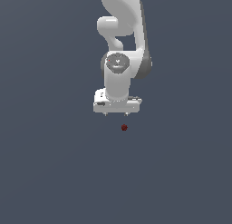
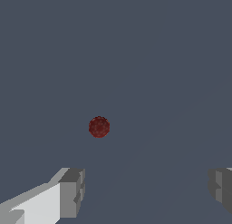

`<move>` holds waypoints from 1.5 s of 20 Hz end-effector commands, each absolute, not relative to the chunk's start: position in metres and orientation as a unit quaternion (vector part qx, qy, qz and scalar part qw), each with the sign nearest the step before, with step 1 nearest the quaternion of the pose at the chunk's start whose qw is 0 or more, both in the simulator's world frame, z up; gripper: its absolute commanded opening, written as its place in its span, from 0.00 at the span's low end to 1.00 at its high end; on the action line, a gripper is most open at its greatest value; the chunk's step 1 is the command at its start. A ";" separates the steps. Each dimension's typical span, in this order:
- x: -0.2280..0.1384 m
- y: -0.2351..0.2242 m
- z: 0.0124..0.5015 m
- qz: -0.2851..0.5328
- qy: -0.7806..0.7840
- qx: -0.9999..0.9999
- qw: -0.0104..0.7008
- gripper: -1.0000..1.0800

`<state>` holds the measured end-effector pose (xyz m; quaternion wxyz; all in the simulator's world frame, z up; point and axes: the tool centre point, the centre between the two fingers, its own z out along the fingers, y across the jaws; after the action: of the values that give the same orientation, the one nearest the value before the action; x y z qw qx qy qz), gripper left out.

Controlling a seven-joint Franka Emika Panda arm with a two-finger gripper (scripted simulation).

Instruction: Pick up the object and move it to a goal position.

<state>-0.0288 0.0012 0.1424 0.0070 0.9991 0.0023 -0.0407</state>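
Fingers (image 2: 72,191) spread wide, holding nothing, dark red ball (image 2: 99,127) seemingly lying apart from them, untouched

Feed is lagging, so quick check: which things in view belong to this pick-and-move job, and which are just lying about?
Part of the job:
- dark red ball, lying free on the floor, not held
- tool, open, above the ball

Just lying about:
- nothing; only the bare grey floor shows, and no goal marker is visible

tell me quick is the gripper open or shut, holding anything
Gripper: open and empty; the wrist view shows its fingers spread wide, with the dark red ball lying free, ungrasped.
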 end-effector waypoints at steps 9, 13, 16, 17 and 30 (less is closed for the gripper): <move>-0.020 0.005 0.149 -0.036 0.003 0.999 -0.003 0.96; -0.019 0.005 0.149 -0.036 0.003 0.999 -0.004 0.96; -0.019 0.006 0.147 -0.036 -0.002 0.999 -0.004 0.96; -0.019 0.007 0.146 -0.035 -0.006 0.999 -0.004 0.96; -0.019 0.022 0.119 -0.024 -0.102 0.995 -0.002 0.96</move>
<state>-0.0188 0.0193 0.1234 -0.0025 0.9960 -0.0860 -0.0259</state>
